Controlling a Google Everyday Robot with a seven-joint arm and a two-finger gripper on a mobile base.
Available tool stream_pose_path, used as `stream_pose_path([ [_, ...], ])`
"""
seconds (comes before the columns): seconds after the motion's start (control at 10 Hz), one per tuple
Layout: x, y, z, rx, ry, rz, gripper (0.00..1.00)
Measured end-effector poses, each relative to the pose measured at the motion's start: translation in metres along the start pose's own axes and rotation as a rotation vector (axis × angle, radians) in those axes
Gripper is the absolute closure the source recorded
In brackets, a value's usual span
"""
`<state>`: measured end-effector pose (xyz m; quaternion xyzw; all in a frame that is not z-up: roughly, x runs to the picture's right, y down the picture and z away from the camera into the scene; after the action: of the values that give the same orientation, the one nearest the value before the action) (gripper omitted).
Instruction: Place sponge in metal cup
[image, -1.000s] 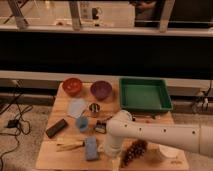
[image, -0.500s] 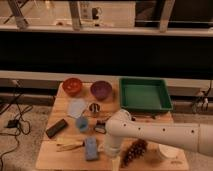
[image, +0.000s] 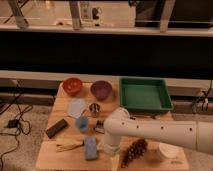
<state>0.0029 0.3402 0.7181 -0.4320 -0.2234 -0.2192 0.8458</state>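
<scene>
The sponge (image: 90, 148), a medium-blue flat block, lies near the front edge of the wooden table (image: 55, 155). The metal cup (image: 94, 109) stands upright further back, near the table's middle, below the purple bowl. My white arm reaches in from the right and bends down over the table's front. My gripper (image: 106, 147) is at its lower end, just right of the sponge and mostly hidden by the arm. Nothing shows in it.
A red bowl (image: 72, 86), a purple bowl (image: 101, 90) and a green tray (image: 145, 95) line the back. A pale blue sheet (image: 76, 107), blue cup (image: 82, 123), black block (image: 56, 127), yellow item (image: 70, 145), grapes (image: 134, 150) and white bowl (image: 168, 150) also sit on the table.
</scene>
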Motion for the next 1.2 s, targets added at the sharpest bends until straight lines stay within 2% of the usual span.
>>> stream_pose_path([
  [0.7,-0.005,-0.021,-0.030,0.014,0.082,-0.030,0.20],
  [0.9,-0.018,-0.025,-0.025,0.005,0.079,-0.053,0.20],
  [1.2,-0.033,-0.022,0.001,-0.009,0.042,-0.076,0.20],
])
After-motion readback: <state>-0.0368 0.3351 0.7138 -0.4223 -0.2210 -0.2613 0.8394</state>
